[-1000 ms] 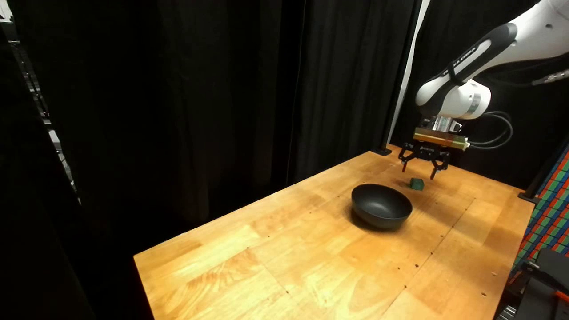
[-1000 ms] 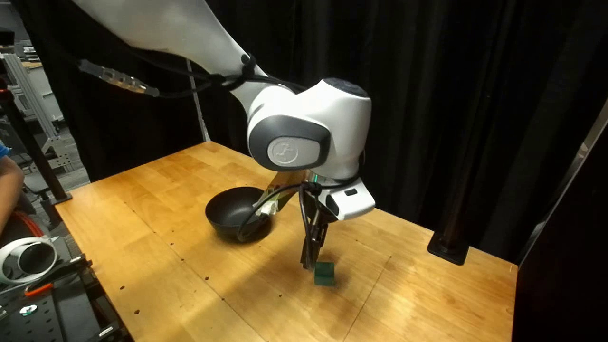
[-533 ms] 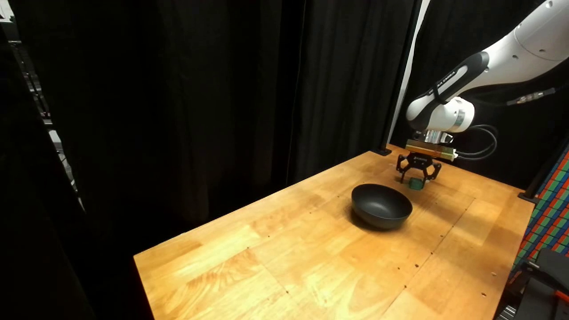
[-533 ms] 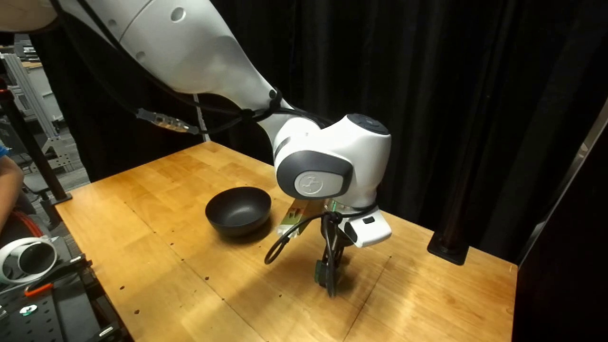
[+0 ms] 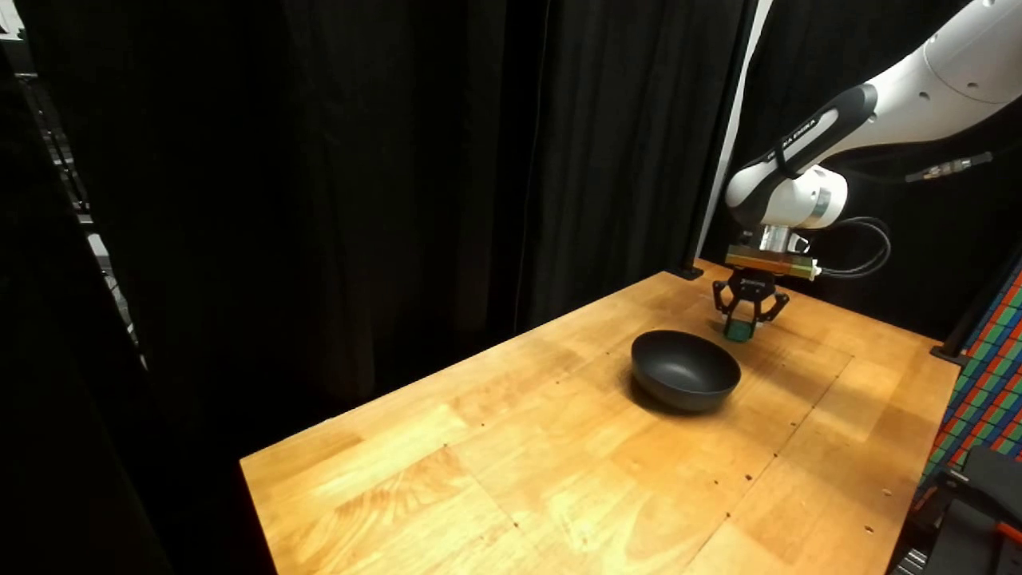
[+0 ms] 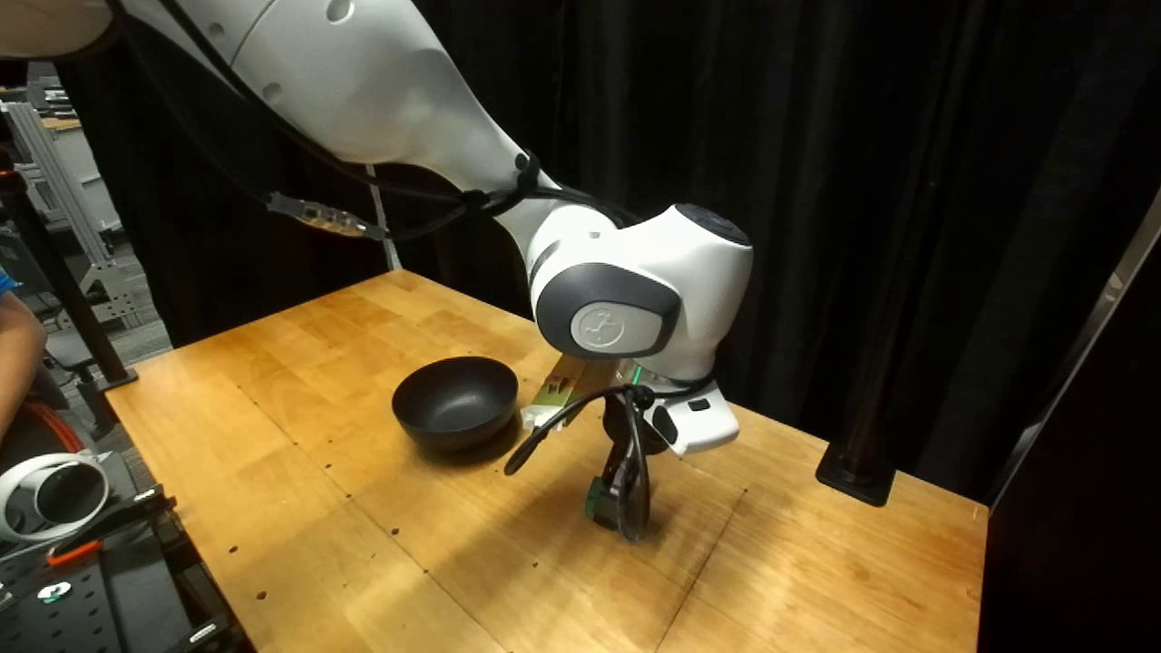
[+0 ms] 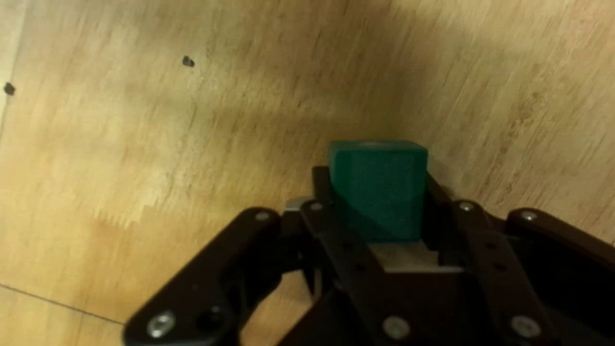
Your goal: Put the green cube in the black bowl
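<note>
Green cube (image 7: 379, 194) is pinched in the gripper (image 5: 739, 327), outside the black bowl (image 6: 455, 405).

My gripper (image 5: 740, 330), spread wide before, now drawn in, pressed to two sides of the cube (image 7: 379, 190), my arm (image 6: 390, 100) a touch higher than a moment ago, the cube shifted slightly nearer the bowl (image 5: 687, 372)

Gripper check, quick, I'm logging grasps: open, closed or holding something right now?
Gripper: closed, holding the green cube, gripped from two opposite sides in the wrist view.
</note>
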Robot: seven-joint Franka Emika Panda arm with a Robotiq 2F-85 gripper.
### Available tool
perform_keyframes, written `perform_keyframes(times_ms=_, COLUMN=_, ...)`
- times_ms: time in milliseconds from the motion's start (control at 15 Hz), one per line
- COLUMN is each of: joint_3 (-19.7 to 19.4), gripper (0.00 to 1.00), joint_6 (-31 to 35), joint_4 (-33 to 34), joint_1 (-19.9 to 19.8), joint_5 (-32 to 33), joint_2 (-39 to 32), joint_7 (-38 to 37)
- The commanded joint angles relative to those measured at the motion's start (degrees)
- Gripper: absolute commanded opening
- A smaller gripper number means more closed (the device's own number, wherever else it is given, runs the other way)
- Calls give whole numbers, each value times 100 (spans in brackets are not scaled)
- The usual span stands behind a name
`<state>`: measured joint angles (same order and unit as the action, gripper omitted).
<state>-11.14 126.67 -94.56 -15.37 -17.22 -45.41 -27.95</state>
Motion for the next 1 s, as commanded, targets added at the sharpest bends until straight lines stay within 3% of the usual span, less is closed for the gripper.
perform_keyframes(times_ms=0, joint_3=12, gripper=18, joint_6=-79, joint_4=-887, joint_1=275, joint_5=-56, joint_2=1025, joint_7=72)
perform_keyframes(times_ms=133, joint_3=111, gripper=18, joint_6=104, joint_4=-1334, joint_1=428, joint_5=-93, joint_2=1502, joint_7=181)
perform_keyframes(times_ms=467, joint_3=652, gripper=19, joint_6=-562, joint_4=-2093, joint_1=753, joint_5=-336, joint_2=2309, joint_7=554)
perform_keyframes(times_ms=533, joint_3=761, gripper=67, joint_6=-793, joint_4=-2152, joint_1=792, joint_5=-520, joint_2=2343, joint_7=532)
perform_keyframes(times_ms=667, joint_3=852, gripper=73, joint_6=-1093, joint_4=-2312, joint_1=900, joint_5=-707, joint_2=2471, joint_7=484)
perform_keyframes(times_ms=867, joint_3=842, gripper=97, joint_6=-1261, joint_4=-2640, joint_1=926, joint_5=-955, joint_2=2829, joint_7=583)
perform_keyframes(times_ms=933, joint_3=793, gripper=100, joint_6=-1386, joint_4=-2717, joint_1=929, joint_5=-992, joint_2=2910, joint_7=440)
